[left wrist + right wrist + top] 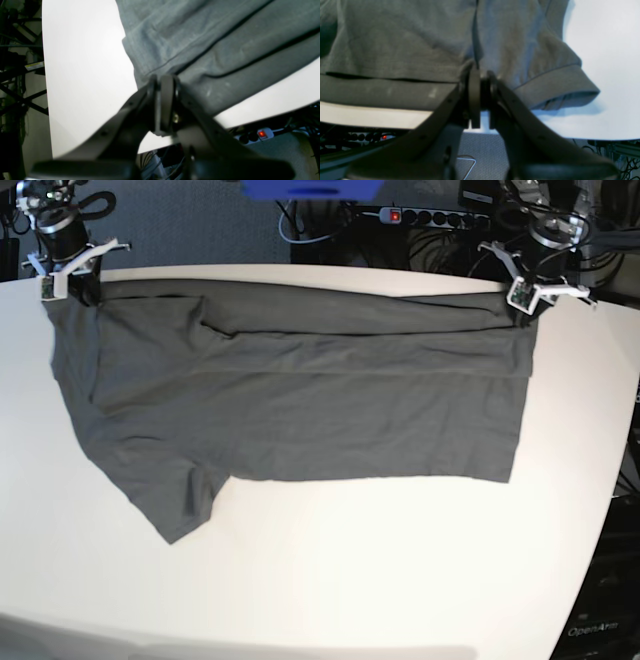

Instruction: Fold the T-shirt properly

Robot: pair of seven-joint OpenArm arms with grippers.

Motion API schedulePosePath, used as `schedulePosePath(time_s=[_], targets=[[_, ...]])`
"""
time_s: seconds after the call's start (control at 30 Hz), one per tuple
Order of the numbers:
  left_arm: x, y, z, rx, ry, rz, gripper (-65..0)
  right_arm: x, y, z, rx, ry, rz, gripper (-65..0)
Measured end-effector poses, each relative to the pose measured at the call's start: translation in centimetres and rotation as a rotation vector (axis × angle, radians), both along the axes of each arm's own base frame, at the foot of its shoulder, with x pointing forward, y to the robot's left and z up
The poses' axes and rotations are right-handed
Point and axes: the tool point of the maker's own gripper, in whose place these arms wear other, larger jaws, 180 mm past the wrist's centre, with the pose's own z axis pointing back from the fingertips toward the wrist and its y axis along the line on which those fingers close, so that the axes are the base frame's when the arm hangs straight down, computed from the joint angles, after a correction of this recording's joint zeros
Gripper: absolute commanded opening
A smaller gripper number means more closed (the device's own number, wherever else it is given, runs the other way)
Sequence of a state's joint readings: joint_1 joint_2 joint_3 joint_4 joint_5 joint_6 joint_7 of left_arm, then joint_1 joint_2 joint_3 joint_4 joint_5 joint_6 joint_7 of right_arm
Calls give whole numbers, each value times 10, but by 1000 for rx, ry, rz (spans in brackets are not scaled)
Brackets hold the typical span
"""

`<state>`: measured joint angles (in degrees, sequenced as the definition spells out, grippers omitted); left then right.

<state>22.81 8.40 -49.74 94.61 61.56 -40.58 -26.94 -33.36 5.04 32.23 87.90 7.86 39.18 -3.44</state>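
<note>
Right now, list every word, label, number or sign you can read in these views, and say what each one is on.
"OpenArm" - pale lettering on the dark equipment at the lower right corner of the base view, small but legible.
Yellow and white sticker on the dark frame beside the table: too blurred to read.
Pale marks on the T-shirt: smudged, no letters can be made out.

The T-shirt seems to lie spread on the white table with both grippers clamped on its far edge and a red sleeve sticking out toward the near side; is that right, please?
Not quite: the sleeve is dark grey like the rest of the T-shirt, as the base view shows. The rest holds: it lies spread on the white table, with the left gripper and right gripper clamped on its far edge.
</note>
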Motion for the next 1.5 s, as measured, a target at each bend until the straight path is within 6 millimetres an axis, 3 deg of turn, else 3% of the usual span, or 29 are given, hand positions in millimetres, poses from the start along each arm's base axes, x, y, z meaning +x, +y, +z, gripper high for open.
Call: schedulePosePath(time_s=[0.13,0.33,0.83,1.03,1.13,1.23,1.5], targets=[[14,0,2,-9,-31,1,-622,0,0,0,0,0,0,-609],[10,-1,-17,-12,30,0,-622,0,0,0,-1,1,0,-609],[61,3,12,-71,-130,62,-622,-1,0,0,0,3,0,-611],[43,5,11,-43,-96,56,-622,-1,0,0,0,3,0,-611],[33,9,22,4,-96,45,-622,-2,0,0,0,4,0,-611],[28,-1,34,1,-144,-13,-622,-1,0,0,0,3,0,-611],[2,-7,1,37,3,-67,-622,-2,0,-1,0,6,0,-611]])
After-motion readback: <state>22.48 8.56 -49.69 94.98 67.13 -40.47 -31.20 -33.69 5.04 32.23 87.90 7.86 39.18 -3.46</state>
